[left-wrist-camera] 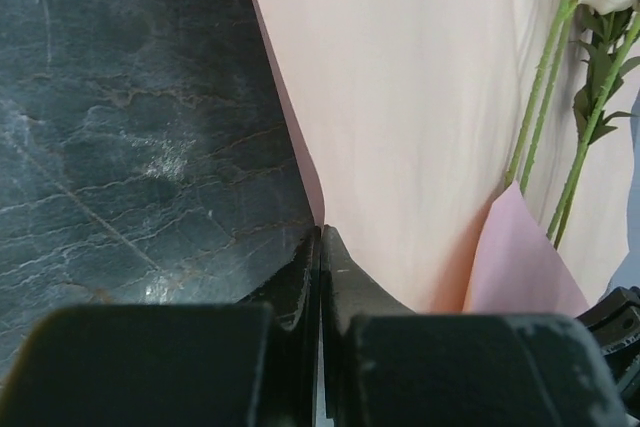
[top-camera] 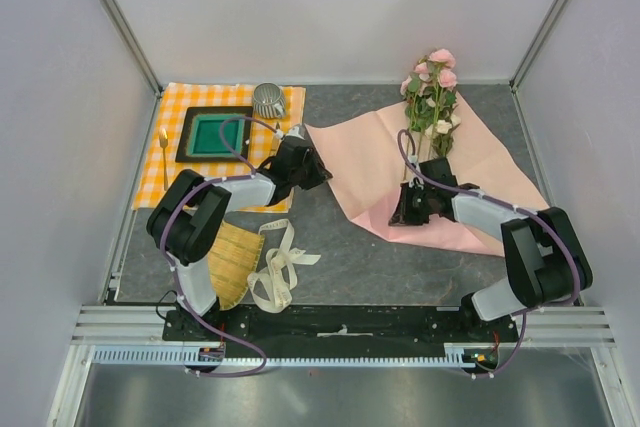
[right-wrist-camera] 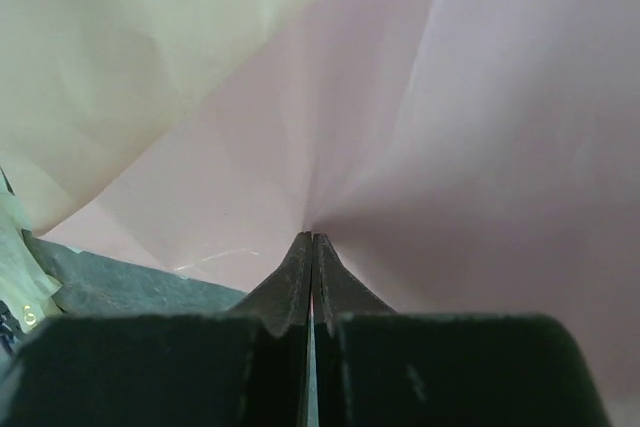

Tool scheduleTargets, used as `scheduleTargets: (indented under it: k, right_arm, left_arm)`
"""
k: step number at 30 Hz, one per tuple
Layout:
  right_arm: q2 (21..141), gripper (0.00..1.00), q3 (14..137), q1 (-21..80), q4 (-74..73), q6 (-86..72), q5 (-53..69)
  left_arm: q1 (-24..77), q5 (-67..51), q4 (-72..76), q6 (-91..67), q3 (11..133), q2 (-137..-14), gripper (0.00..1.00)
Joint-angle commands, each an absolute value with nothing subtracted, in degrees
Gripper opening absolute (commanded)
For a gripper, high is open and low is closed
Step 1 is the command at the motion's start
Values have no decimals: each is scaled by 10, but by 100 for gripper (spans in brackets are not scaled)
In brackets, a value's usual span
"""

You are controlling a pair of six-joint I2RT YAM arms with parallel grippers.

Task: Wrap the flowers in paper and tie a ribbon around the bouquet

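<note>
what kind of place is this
Probably a robot lab test booth, not a flower shop: plain white walls, two arms bolted to a metal rail, and staged flowers on pink paper.

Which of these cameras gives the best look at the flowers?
The top external view: the flowers show there with blooms, leaves and stems, the stems on the paper. The left wrist view catches only some green stems and one pale bloom at its right edge. The right wrist view shows none of them.
</note>
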State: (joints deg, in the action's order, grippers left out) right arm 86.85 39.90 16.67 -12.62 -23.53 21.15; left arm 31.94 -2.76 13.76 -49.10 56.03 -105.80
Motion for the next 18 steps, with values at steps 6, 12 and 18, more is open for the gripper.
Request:
scheduleTargets:
  k: [6, 12, 18]
  right_arm:
    - [789, 5, 425, 168, -198, -240, 146]
    - [815, 3, 406, 170, -151, -236, 162]
    - [871, 0, 410, 170, -123, -222, 160]
  left_arm:
    - [317, -55, 153, -463, 597, -1045, 2]
    - [318, -83, 152, -478, 603, -1041, 1]
    - [327, -108, 149, -480, 616, -1030, 2]
